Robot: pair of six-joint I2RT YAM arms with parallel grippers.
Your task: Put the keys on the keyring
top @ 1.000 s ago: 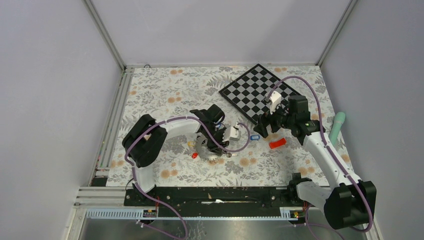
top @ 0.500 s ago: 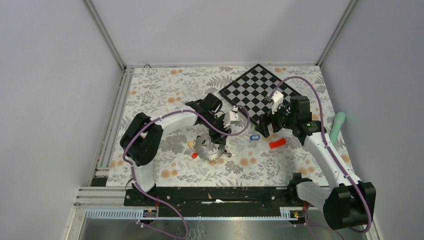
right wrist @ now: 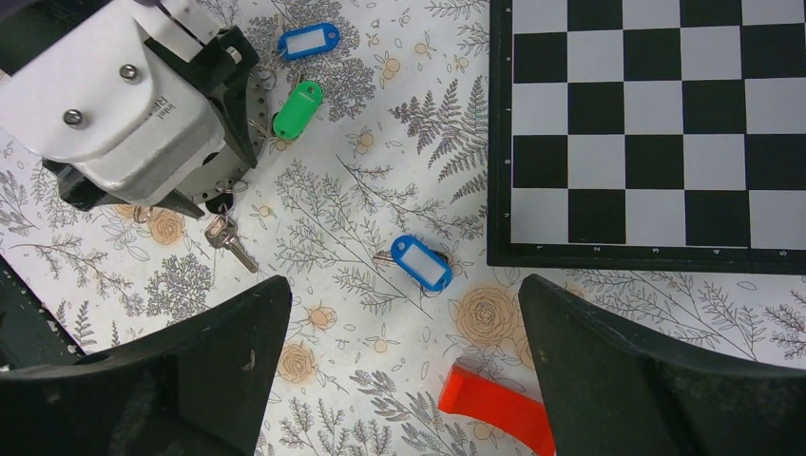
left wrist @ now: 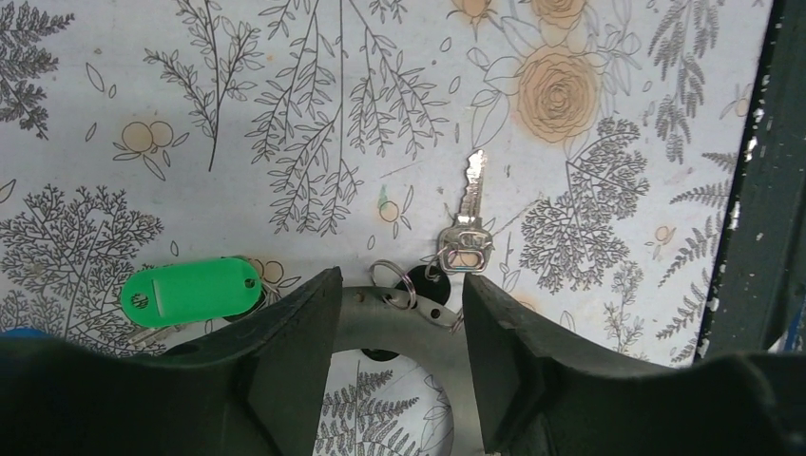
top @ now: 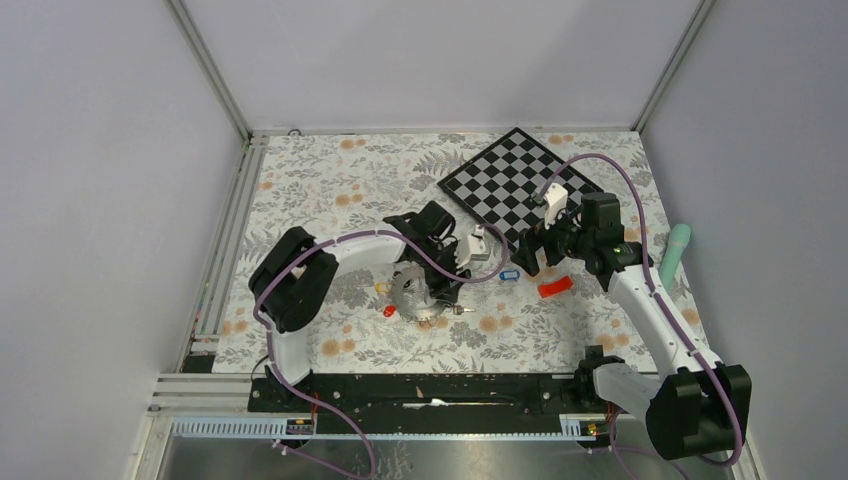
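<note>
Closing at left gripper, parted wider than a second ago astride keyring lying by green key; right gripper spread wide above loose blue key, likely next for threading.

Keyring: you have one.
Blue-tagged keys: you can count two, the right blue key and the left blue key.
Green-tagged key: one.
Red-tagged key: one.
Yellow-tagged key: one.
Silver key: one lying in your plain sight.
Red block: one.
Chequered board: one.
Pale green object: one, on your far right.
</note>
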